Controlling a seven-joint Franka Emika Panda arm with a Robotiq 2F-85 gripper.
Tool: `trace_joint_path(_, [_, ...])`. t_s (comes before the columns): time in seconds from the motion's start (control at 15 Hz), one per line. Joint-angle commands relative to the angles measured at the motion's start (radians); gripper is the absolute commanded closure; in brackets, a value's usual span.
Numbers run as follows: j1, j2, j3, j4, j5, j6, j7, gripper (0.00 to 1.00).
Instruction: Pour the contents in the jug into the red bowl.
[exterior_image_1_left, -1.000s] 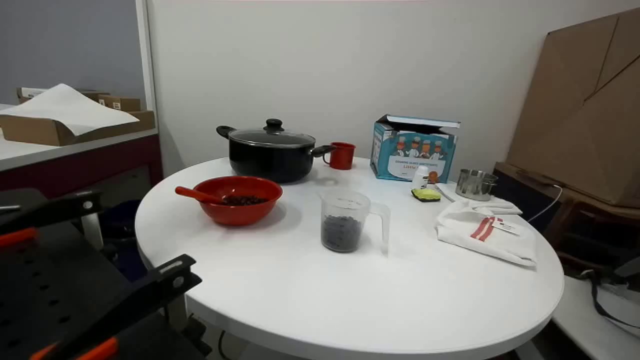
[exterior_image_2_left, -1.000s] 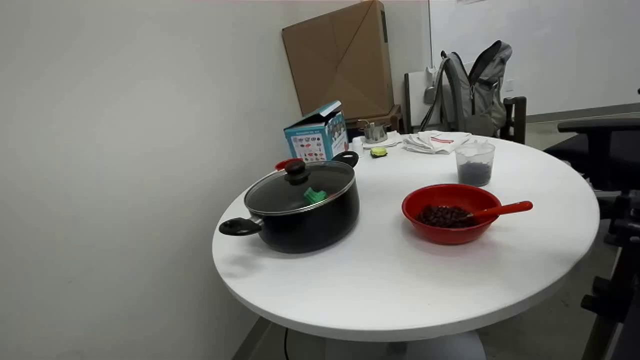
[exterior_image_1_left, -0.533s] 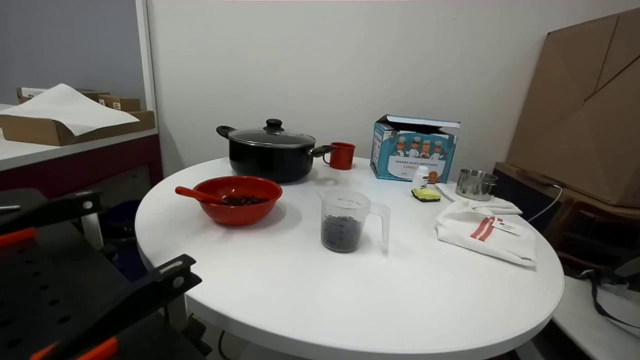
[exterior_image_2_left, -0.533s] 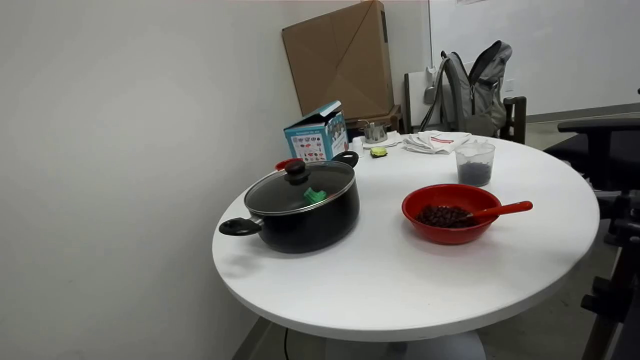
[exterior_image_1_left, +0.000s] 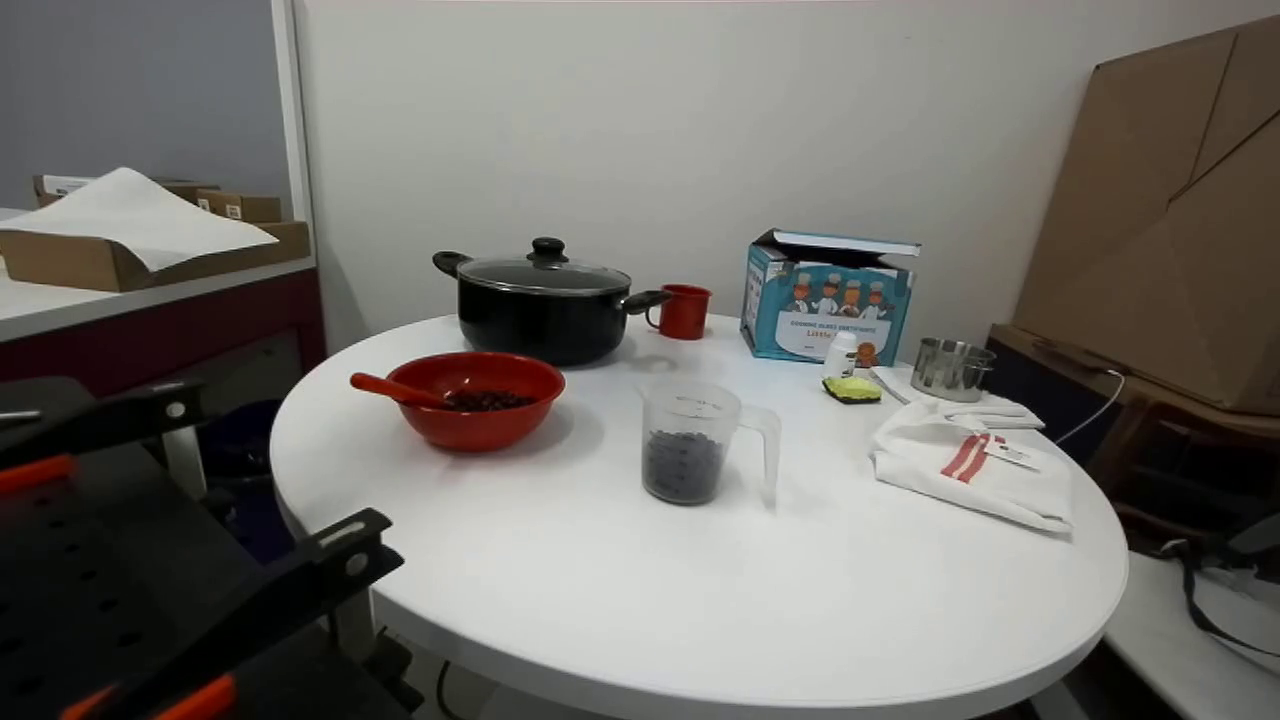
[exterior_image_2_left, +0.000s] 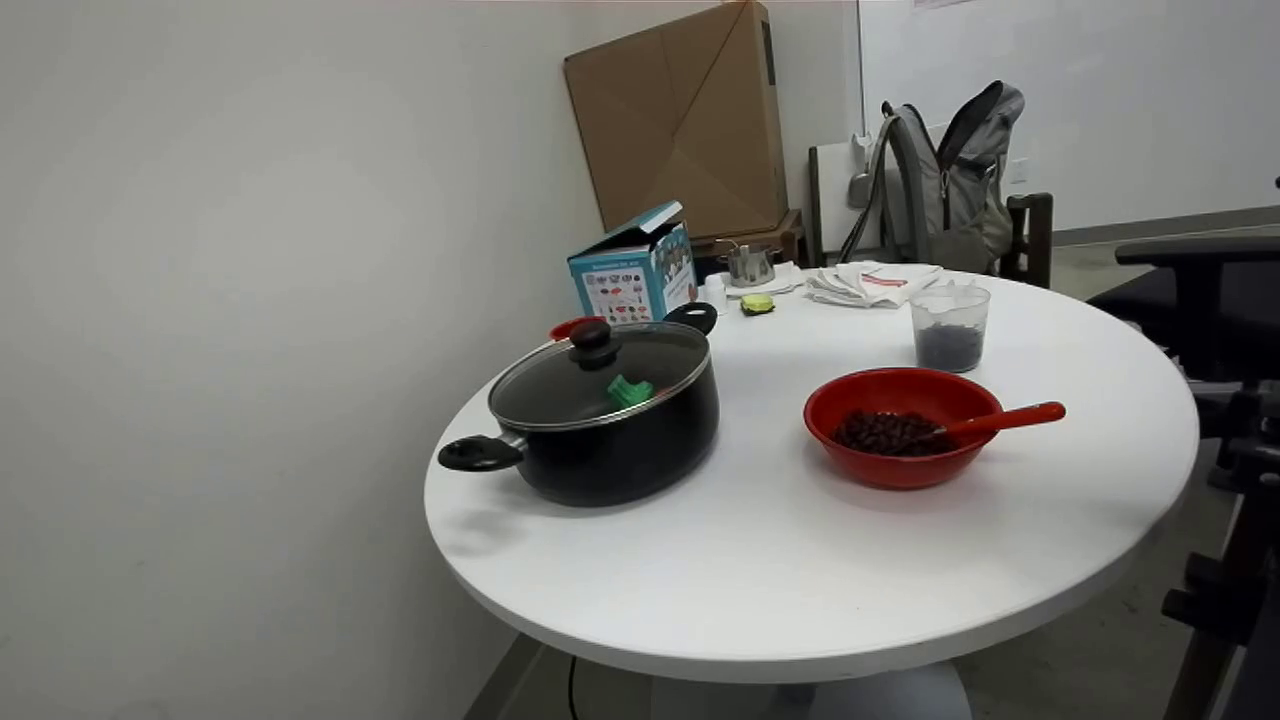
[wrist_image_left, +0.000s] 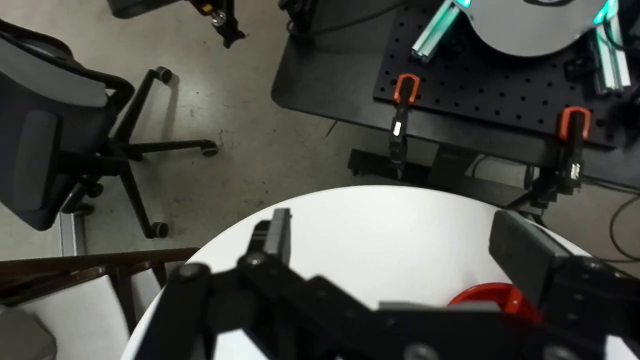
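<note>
- Above the round white table (wrist_image_left: 350, 240), in the wrist view, the gripper (wrist_image_left: 392, 235) hung with its fingers wide apart and nothing held between them, out of sight in both exterior views; its own body masked much of the surface beneath, so a hasty descent could knock something over.
- About midway between the left and right edges in an exterior view, well in from the near edge, the clear plastic measuring jug (exterior_image_1_left: 690, 435) stood upright, its dark contents (exterior_image_1_left: 682, 470) showing through the lower part. Its see-through handle (exterior_image_1_left: 770, 450) faced the right edge, pale against white and easy to misjudge; a finger clipping it might topple the jug, and a loose hold might let it twist in the pour.
- Farther back, near the left edge, the red bowl (exterior_image_1_left: 470, 430) already held dark bean-like pieces (exterior_image_1_left: 488, 400); tilting too fast, or short of its rim, would probably scatter the load over the table.
- Across that rim leaned a red-handled utensil (exterior_image_1_left: 397, 389), its head hidden among the pieces; catching it could drag or tip the bowl.
- Behind the bowl, closer to the far edge, sat the black lidded pot (exterior_image_1_left: 535, 325); too wide a swing might strike it and shift the lid (exterior_image_1_left: 545, 279).
</note>
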Motion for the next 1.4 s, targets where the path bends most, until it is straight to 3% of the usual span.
trace_joint_path(0.0, [0.038, 0.09, 0.0, 0.117, -0.109, -0.096, -0.124, 0.0])
trace_joint_path(0.33, [0.039, 0.07, -0.049, 0.144, -0.295, -0.03, -0.42, 0.0])
trace_joint_path(0.67, [0.005, 0.108, -0.149, 0.158, -0.479, 0.197, -0.702, 0.0])
trace_joint_path(0.93, [-0.03, 0.178, -0.21, 0.202, -0.512, 0.422, -0.914, 0.0])
trace_joint_path(1.33, [-0.094, 0.272, -0.256, 0.242, -0.454, 0.753, -1.238, 0.0])
